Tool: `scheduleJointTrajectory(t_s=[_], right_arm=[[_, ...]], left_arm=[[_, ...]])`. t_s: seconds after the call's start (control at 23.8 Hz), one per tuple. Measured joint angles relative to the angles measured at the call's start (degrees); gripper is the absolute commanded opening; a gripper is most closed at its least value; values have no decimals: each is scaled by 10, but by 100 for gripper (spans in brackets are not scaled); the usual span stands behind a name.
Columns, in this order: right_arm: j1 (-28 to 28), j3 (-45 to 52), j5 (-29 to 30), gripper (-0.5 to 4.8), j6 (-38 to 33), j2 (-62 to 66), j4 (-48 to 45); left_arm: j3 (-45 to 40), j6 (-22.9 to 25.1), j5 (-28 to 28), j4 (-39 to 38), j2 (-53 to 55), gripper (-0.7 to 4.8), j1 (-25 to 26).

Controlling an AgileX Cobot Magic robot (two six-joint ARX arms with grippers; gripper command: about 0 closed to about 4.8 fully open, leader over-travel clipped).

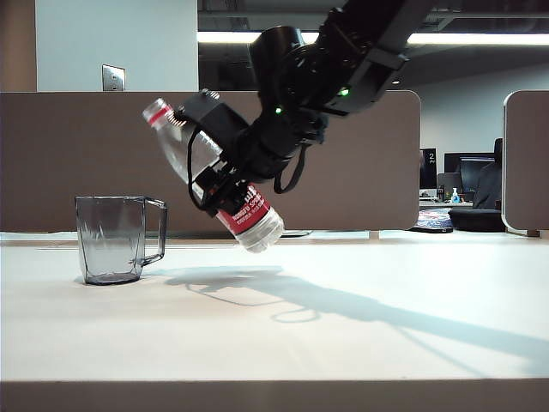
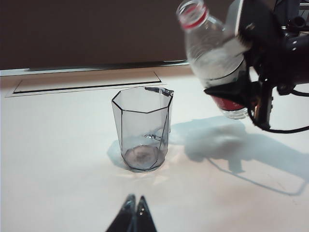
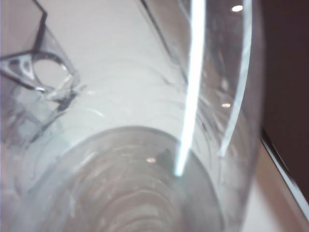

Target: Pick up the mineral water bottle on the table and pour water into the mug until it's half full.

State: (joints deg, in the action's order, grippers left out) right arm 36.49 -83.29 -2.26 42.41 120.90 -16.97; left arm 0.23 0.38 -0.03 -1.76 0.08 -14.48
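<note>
The left gripper is held low over the surface, short of the mug, its fingers pressed together. The mug stands upright on the surface, at the left of the exterior view, seemingly without water. Right of it, the right gripper is clamped on the mineral water bottle, tilted in the air, neck up toward the mug.

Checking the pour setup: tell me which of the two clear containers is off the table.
The bottle: the right tool holds it tilted in the air, neck toward the mug, which stands upright on the table.
</note>
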Motion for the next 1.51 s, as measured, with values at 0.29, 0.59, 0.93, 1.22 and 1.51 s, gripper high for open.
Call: scheduleJointTrajectory(t_s=[0.29, 0.59, 0.93, 1.22, 1.51], right_arm=[[24, -7, -39, 260, 112, 6, 14], [24, -8, -71, 260, 143, 9, 10], [25, -47, -107, 260, 176, 46, -6], [26, -78, -126, 260, 254, 52, -14], [24, -78, -127, 261, 301, 54, -9]], left_arm=[[0, 0, 0, 0, 0, -5, 3], [0, 0, 0, 0, 0, -5, 3], [0, 0, 0, 0, 0, -5, 3], [0, 0, 0, 0, 0, -5, 3], [0, 0, 0, 0, 0, -5, 3]])
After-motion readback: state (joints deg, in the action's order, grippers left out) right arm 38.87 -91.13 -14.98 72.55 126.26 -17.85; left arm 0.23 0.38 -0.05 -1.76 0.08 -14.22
